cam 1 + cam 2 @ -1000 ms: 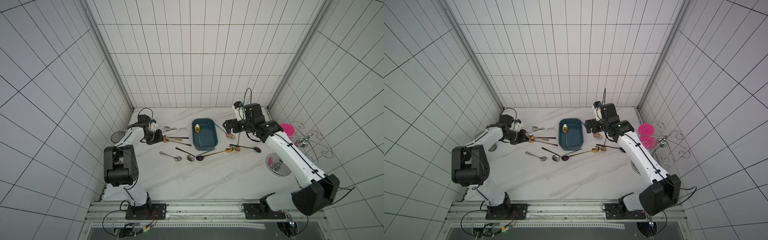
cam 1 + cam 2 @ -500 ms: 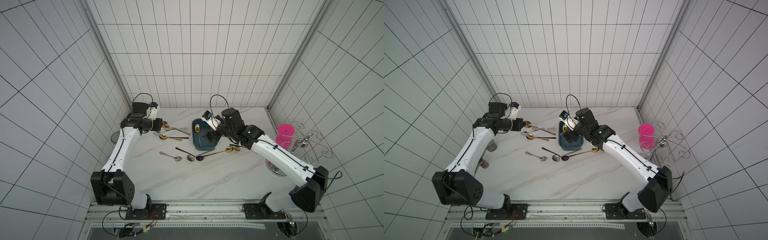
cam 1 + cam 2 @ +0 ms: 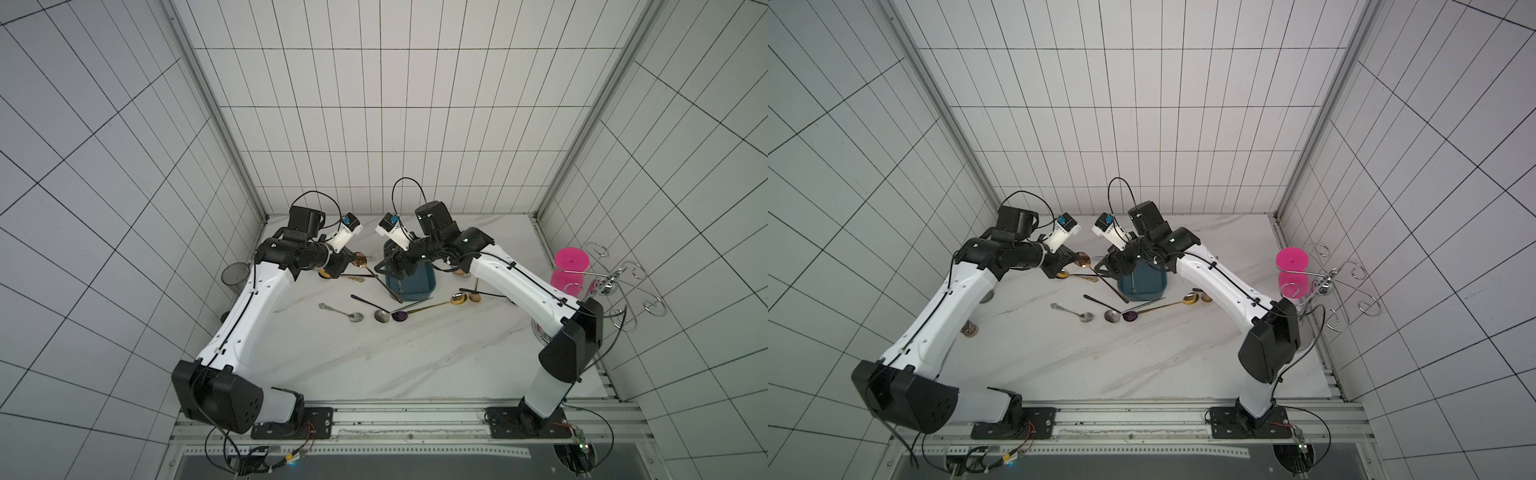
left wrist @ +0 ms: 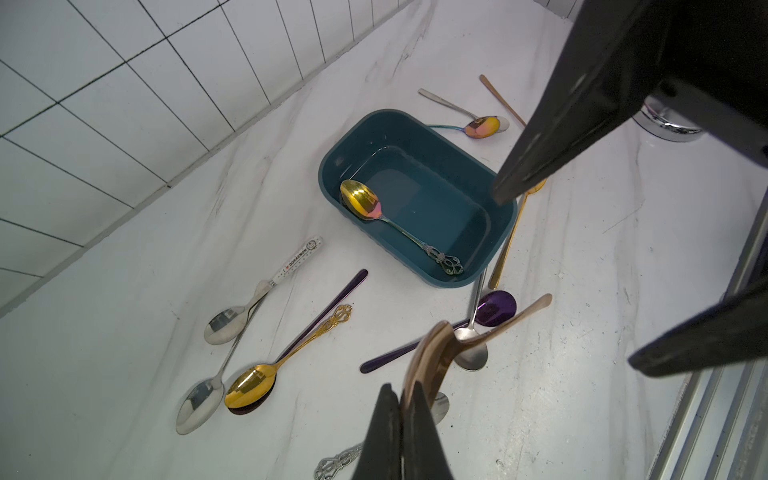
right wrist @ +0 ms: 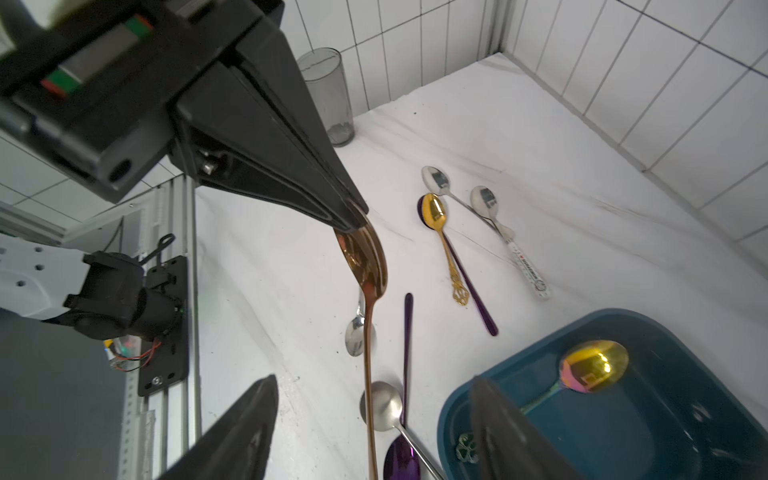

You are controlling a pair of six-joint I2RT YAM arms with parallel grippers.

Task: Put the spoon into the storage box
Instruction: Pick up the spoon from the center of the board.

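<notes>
Right wrist view: a copper spoon (image 5: 365, 266) hangs bowl-up from the left gripper (image 5: 355, 220), and its handle slants down between the fingers of the right gripper (image 5: 374, 380).
Left gripper jaws: closed tight on the bowl of the copper spoon, pinching it edge-on.
Right gripper jaws: apart, one finger (image 5: 249, 424) on each side of the handle; neither is seen touching it.
Copper spoon, place: clear of the table (image 5: 561, 174), just beside the storage box (image 5: 685, 415) and outside its rim, on the side towards the left arm.
Storage box: dark teal, flat on the table, partly under the right gripper in both top views (image 3: 417, 284) (image 3: 1144, 284).
Inside the storage box: one iridescent spoon (image 4: 361, 201) with an ornate handle, lying lengthwise on the floor.
Near the storage box: loose spoons (image 4: 249, 380) in gold, purple and silver, on the table.
Well apart from the storage box: a grey tumbler (image 5: 328, 95) by the wall on the left arm's side, and a pink cup (image 3: 571, 270) on the opposite side.
</notes>
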